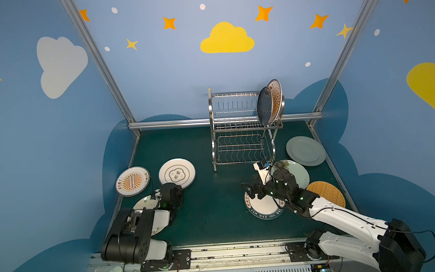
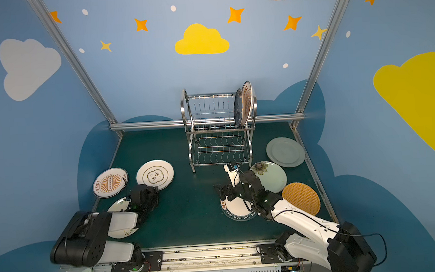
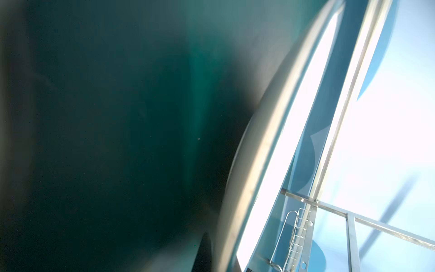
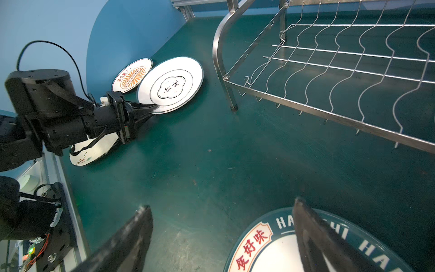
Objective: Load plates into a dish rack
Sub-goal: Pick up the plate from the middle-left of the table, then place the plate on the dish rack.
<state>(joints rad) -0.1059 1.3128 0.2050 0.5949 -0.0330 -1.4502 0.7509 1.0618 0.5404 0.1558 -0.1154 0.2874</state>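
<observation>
Right tool [image 4: 222, 203] hangs wide open astride the rim of the lettered plate [image 4: 266, 259]. Across the table [image 1: 209, 194], the left tool [image 4: 153, 107] is pinched shut on the edge of the gold-ringed plate [image 4: 170, 86]; such a shallow bite could slip on lifting. Farther back, the rack [image 1: 236, 130] holds two plates [image 1: 264, 105] on its top shelf.

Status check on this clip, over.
Left claw shut on gold-ringed white plate rim. Right claw open over lettered-rim plate. Dish rack top tier holds black plate, sunburst plate. No obstruction seen toward rack.
</observation>
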